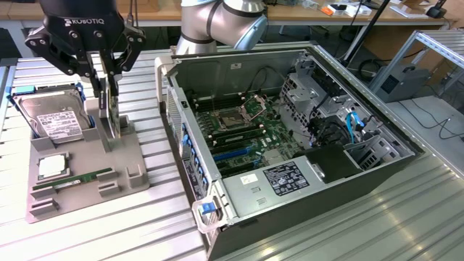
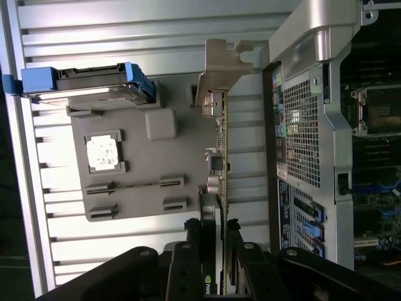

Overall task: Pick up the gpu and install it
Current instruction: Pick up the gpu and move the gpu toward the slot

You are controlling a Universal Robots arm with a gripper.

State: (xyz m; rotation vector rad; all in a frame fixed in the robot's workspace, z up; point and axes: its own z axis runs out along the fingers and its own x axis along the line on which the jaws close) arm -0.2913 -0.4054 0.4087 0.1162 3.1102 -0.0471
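The gpu (image 1: 107,117) stands upright on edge over the grey holder tray (image 1: 87,157), on the exterior view's left. My gripper (image 1: 106,81) comes down from above and is shut on its upper edge, one finger on each face. In the wrist view the gpu (image 2: 220,157) runs edge-on away from my gripper (image 2: 218,229), with its silvery bracket (image 2: 219,69) at the far end. I cannot tell whether the card's lower edge still rests in the tray's slot. The open computer case (image 1: 290,136) lies to the exterior view's right, with its motherboard (image 1: 239,130) exposed.
On the tray (image 2: 144,125) sit a hard drive (image 1: 54,119) in a blue frame, a square processor chip (image 1: 52,166) and a narrow green memory stick (image 1: 73,179). The case's rear wall (image 2: 313,125) stands close beside the card. Ribbed metal table all round.
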